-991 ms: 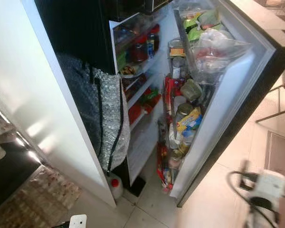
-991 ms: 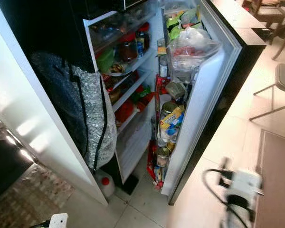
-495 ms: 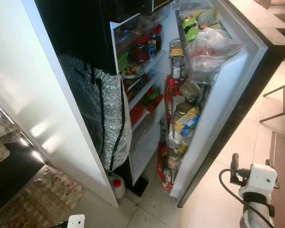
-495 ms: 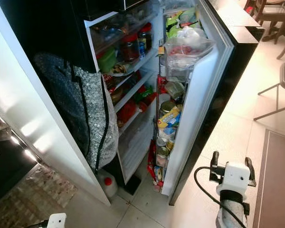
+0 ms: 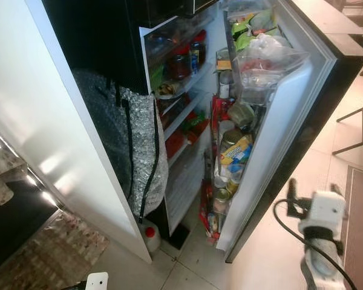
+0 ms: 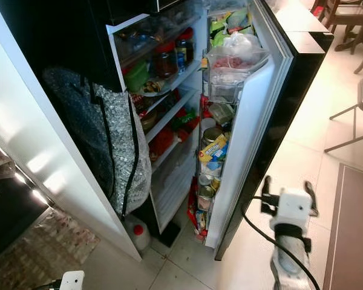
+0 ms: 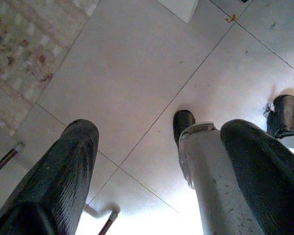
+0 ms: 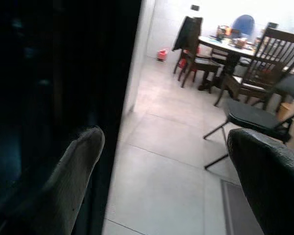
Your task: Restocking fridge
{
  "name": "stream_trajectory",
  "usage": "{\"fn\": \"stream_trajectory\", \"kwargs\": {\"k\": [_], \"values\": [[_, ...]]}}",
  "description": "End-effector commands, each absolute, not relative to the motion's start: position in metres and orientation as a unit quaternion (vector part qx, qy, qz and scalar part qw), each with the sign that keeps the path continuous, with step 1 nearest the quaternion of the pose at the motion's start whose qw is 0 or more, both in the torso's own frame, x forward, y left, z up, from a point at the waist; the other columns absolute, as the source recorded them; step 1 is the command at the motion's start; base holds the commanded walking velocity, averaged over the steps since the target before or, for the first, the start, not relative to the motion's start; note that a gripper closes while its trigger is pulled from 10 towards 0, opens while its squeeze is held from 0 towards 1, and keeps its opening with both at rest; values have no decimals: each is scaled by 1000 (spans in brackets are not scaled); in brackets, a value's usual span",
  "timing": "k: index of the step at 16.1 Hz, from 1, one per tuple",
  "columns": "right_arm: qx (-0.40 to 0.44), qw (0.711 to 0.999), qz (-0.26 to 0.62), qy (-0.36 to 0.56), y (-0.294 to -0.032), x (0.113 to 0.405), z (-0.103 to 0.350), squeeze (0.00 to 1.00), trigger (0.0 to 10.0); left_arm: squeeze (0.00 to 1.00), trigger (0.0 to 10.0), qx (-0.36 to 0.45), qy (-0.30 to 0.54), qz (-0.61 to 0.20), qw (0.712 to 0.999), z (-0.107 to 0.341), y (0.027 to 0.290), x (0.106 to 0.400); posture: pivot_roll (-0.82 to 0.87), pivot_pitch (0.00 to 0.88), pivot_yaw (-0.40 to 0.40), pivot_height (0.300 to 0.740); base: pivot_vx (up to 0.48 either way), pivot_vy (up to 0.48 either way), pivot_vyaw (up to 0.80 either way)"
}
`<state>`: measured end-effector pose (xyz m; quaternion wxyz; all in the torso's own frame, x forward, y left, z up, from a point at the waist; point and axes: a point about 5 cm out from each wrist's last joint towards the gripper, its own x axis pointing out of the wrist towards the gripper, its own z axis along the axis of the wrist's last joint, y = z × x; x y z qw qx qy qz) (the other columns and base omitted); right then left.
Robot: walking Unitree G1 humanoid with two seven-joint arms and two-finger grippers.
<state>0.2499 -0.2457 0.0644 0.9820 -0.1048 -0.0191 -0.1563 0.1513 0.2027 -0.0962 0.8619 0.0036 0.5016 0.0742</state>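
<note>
At the left of the frame, a silver insulated bag (image 5: 130, 151) with black straps hung against the white panel beside the open fridge (image 5: 169, 90). A white jug with a red cap (image 5: 147, 235) stood on the floor tiles (image 5: 187, 266) just below it. Should the robot step closer, a leg could knock the jug over or snag a strap.

In the middle, the fridge shelves (image 5: 181, 81) held jars (image 5: 180, 63), red packets and a plate. They looked crowded, so anything pushed in carelessly could topple a jar.

To the right of centre, the open fridge door (image 5: 290, 121) carried packed door bins. Clear bags (image 5: 269, 57) of produce sat in the top bin, and cans and a yellow-labelled jar (image 5: 237, 151) filled the bins lower down. The top bin looked overfull, so a jolt to the door could spill the bags.

At the lower right, the right end effector (image 6: 285, 190) was raised just outside the door's dark edge, its fingers spread wide and holding nothing. Swinging inward, it might strike the door edge and shake the bins, or slam the door.

The left end effector (image 7: 157, 161) hung low over the floor, likewise wide open and empty. With neither carrying stock, reaching in now would achieve nothing.
</note>
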Motion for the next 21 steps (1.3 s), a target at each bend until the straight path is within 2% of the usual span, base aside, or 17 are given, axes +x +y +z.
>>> {"fn": "stream_trajectory", "kwargs": {"k": [1, 7, 10, 13, 18, 21], "values": [[-95, 985, -145, -24, -239, 254, 69, 0, 10000, 0, 10000, 7, 510, 77, 857, -97, 207, 147, -73, 39, 55, 740, 0, 0, 0], [-79, 996, 14, -27, -191, 265, 77, 0, 10000, 0, 10000, 11, 510, 73, 857, -97, 208, 148, -81, 42, 61, 740, 0, 0, 0], [-70, 990, 117, -22, -160, 270, 83, 0, 10000, 0, 10000, 10, 509, 72, 858, -97, 207, 148, -77, 39, 56, 740, 0, 0, 0], [-56, 972, 226, -10, -128, 265, 84, 0, 10000, 0, 10000, 8, 508, 73, 858, -97, 206, 149, -78, 36, 50, 740, 0, 0, 0], [-24, 948, 318, 16, -114, 253, 84, 0, 10000, 0, 10000, 5, 508, 72, 858, -97, 204, 149, -83, 31, 45, 740, 0, 0, 0], [-28, 955, 295, 24, -124, 255, 83, 0, 10000, 0, 10000, 6, 508, 72, 858, -97, 204, 149, -84, 28, 47, 740, 0, 0, 0]]}}
